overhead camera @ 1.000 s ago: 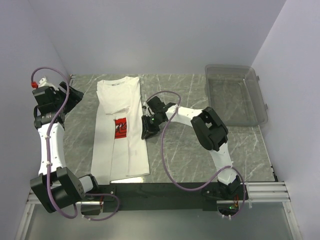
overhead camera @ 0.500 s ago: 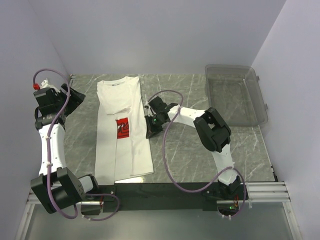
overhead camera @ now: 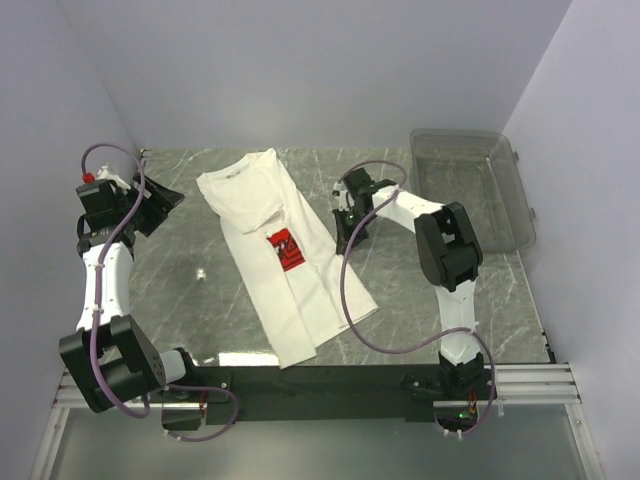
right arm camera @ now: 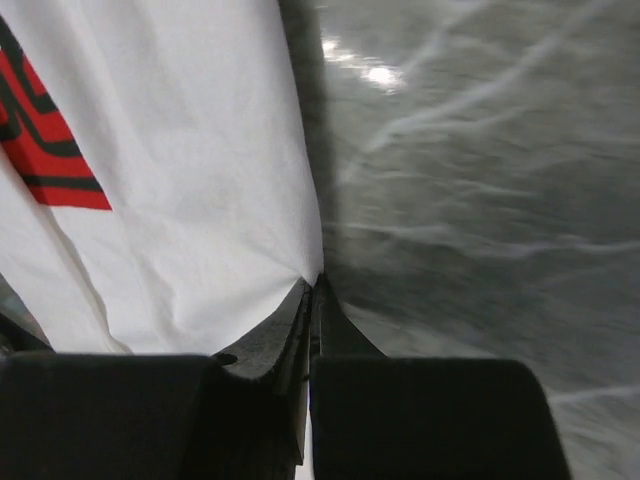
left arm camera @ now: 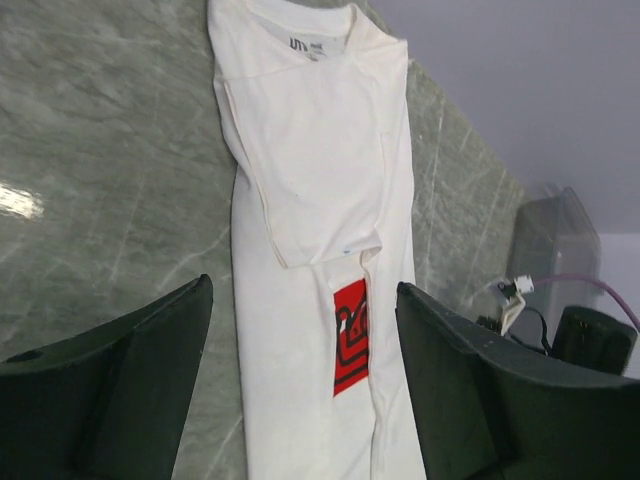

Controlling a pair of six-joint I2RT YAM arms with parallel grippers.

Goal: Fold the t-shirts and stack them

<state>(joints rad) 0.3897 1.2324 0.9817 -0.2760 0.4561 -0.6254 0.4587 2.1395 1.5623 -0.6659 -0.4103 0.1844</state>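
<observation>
The white t-shirt (overhead camera: pixel 285 255) lies folded into a long strip, slanting from the back left to the front right of the table, its red print (overhead camera: pixel 288 249) showing. My right gripper (overhead camera: pixel 343 240) is shut on the shirt's right edge (right arm camera: pixel 300 262), pinching the cloth at the fold. My left gripper (overhead camera: pixel 165 205) is open and empty, held above the table to the left of the shirt. In the left wrist view the shirt (left arm camera: pixel 320 210) and its red print (left arm camera: pixel 350 335) lie between the open fingers, far below.
A clear grey plastic bin (overhead camera: pixel 470 200) stands at the back right, also seen in the left wrist view (left arm camera: pixel 555 245). A small spot of reflected light shines on the grey marble table (overhead camera: pixel 420 300) left of the shirt. Purple cables loop over both arms.
My right gripper has moved right and back, dragging the shirt's edge with it. The shirt has swung from straight to slanted. My left gripper has come down and turned slightly.
</observation>
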